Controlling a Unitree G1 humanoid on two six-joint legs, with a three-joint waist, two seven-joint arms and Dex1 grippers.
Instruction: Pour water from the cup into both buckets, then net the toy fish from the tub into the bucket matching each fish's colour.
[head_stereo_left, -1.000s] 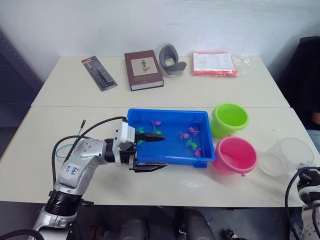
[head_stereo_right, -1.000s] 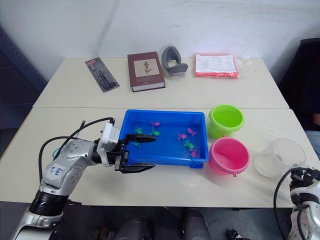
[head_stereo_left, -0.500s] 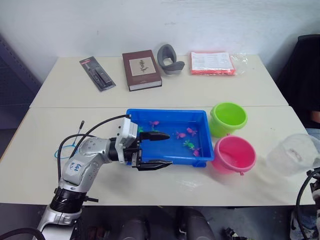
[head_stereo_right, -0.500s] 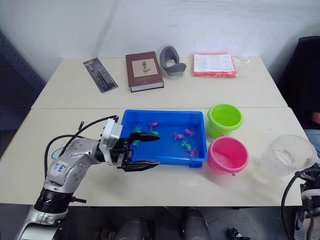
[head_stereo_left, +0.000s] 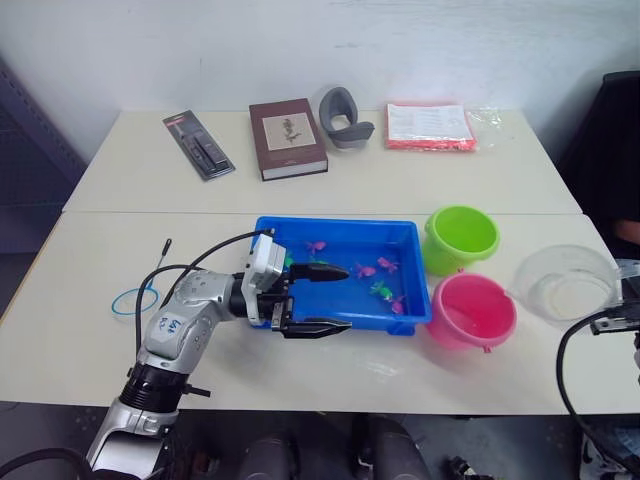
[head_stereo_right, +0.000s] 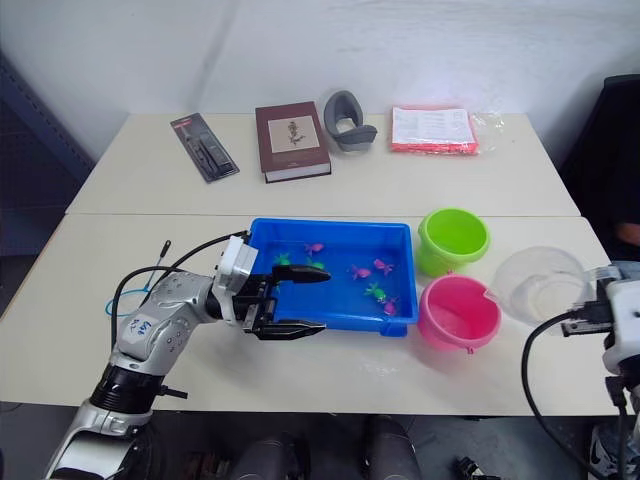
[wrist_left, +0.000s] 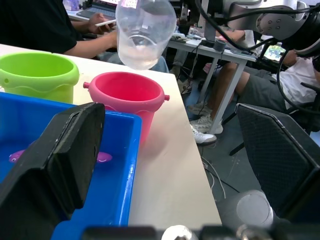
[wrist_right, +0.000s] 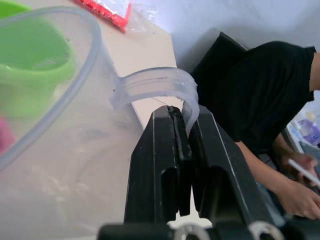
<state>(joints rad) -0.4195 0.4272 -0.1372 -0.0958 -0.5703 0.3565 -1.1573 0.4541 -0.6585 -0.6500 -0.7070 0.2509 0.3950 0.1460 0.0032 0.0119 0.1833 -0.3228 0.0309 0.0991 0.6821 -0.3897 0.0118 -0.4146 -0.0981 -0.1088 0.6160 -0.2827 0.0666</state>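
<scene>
The net's hoop is seen as a thin blue ring lying near the tabletop's left edge, with part of its black stick hidden behind the left arm; its mesh cannot be made out. The cup is held up over the table inside the right edge, beside the pink bucket, and its clear wall makes any water in it hard to judge. In the right wrist view the right gripper is seen clamped on the cup's handle, the two fingers pressed together around it.

Two buckets are counted: the green bucket stands just beside the tub's far right corner, and the pink one just beside its near right corner (nothing can be told of their contents). The tub sits near the middle of the front table and holds about eight small toy fish, pink and green mixed; an exact count is blocked by the left gripper. That gripper is held with its fingers wide apart over the tub's near left corner, one finger above the tub, the other outside its near wall.
</scene>
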